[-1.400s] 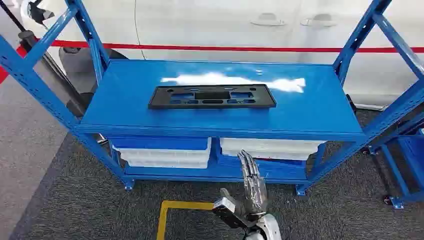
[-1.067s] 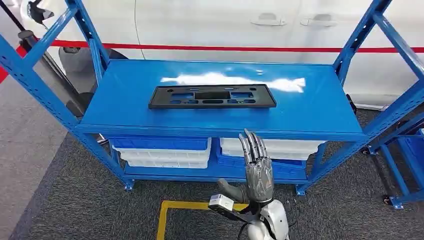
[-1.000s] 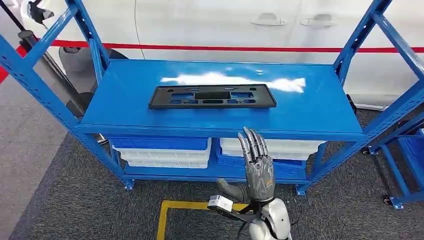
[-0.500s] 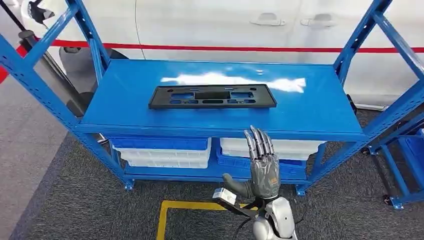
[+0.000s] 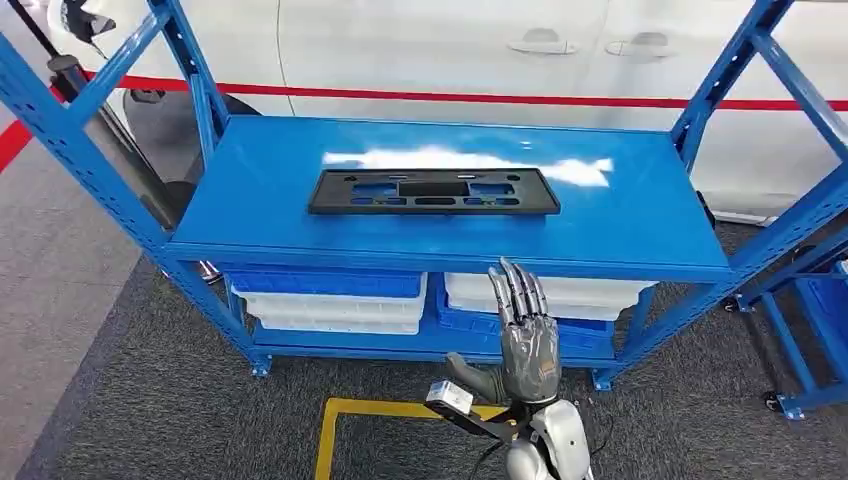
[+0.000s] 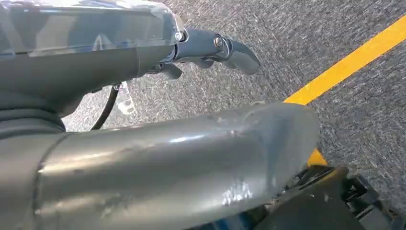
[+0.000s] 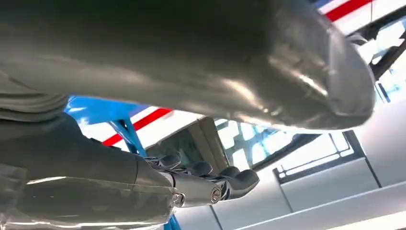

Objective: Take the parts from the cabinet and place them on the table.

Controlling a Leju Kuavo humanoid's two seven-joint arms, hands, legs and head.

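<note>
Right hand (image 5: 524, 335) empty, fingers spread; flat black slotted part (image 5: 433, 191)

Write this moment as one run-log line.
right hand: open, raised before shelf | black part: flat on blue shelf, untouched | left hand: over floor

From my feed the part (image 5: 433, 191) lies flat on the top shelf (image 5: 620, 225) of the cabinet, about mid-shelf, slightly left of centre. Below it, two stacks of bins (image 5: 330, 300) sit side by side on the lower shelf. My right hand (image 5: 522, 335) is raised in front of the cabinet, before the right-hand bins; I think it touches nothing.
</note>
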